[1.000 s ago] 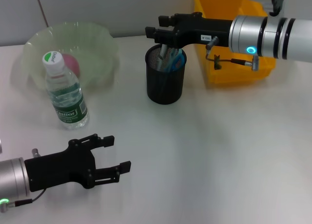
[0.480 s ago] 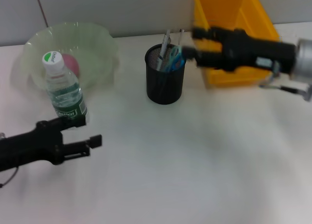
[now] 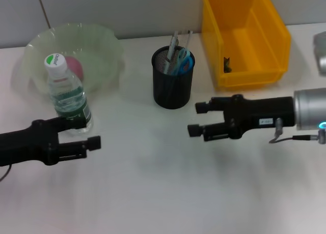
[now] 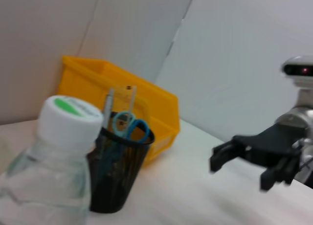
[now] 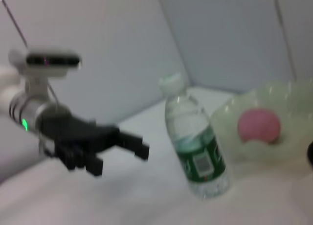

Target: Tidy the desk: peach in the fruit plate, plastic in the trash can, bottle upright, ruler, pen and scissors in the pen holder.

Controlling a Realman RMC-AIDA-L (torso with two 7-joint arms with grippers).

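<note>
Desk looks tidy, so I would just keep both arms low and clear. Nearest, my left gripper [image 3: 84, 142], jaws apart, sits beside the upright clear plastic bottle [image 3: 69, 94]. My right gripper [image 3: 201, 119], jaws apart and empty, sits before the black mesh pen holder [image 3: 173, 86] holding scissors [image 3: 181, 61]. Farthest, the pink peach [image 3: 75, 66] rests in the translucent ruffled fruit plate [image 3: 102, 46].

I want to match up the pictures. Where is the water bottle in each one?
Head view: the bottle stands upright at the left, in front of the fruit plate.
Left wrist view: bottle very close, beside the pen holder.
Right wrist view: bottle mid-picture, before the plate with the peach.
Shared landmark: its green-topped cap.
</note>
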